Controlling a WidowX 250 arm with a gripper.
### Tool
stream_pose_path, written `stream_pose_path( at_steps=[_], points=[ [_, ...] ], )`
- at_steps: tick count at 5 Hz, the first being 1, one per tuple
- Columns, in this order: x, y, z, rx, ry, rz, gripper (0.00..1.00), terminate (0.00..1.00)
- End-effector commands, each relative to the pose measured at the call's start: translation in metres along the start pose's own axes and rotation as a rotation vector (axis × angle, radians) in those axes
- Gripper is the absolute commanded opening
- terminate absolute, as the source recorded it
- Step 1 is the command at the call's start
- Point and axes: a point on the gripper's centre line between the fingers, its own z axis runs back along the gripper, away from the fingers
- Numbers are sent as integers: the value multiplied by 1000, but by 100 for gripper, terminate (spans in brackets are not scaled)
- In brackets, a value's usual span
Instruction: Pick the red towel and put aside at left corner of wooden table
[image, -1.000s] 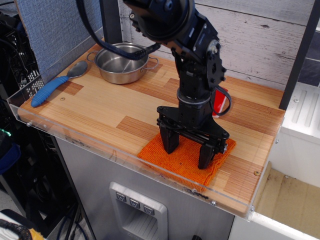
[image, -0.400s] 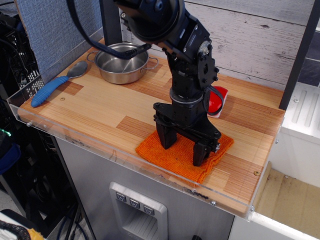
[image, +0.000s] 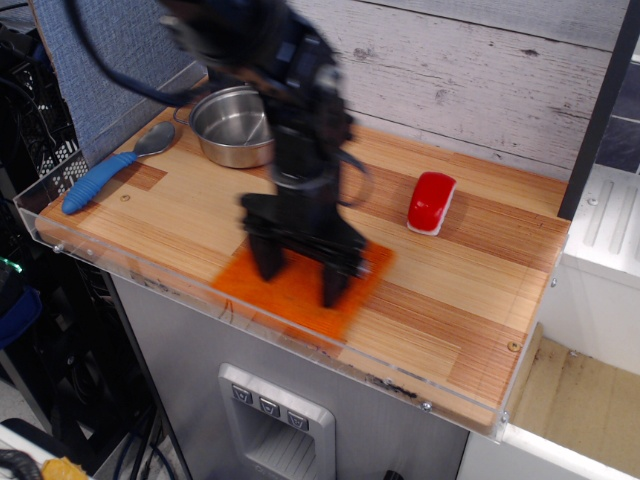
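My pincer (image: 300, 275) is motion-blurred, fingers spread apart and pressed down on the flat orange knitted towel (image: 300, 290), which sits directly under it, close to the clear acrylic rim of the butcher-block wooden worktop (image: 450, 320). No fabric is pinched.

Judgement: partway there; the left corner isn't reached and release is not yet done.

Room: bare wood to my left. Steel pot (image: 232, 125) behind-left, blue-handled spoon (image: 100, 175) far left, glossy red block (image: 431, 202) behind-right, well apart.
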Motion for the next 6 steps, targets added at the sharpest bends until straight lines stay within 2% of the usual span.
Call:
stream_pose_path(
  at_steps=[1,2,3,4,5,6],
  points=[
    [-1,72,-6,6,68,112,100,0],
    [7,96,-2,12,68,132,100,0],
    [11,105,4,28,53,127,100,0],
    [12,104,11,75,42,90,100,0],
    [11,85,13,61,41,26,100,0],
    [13,72,34,44,-13,-16,100,0]
  ],
)
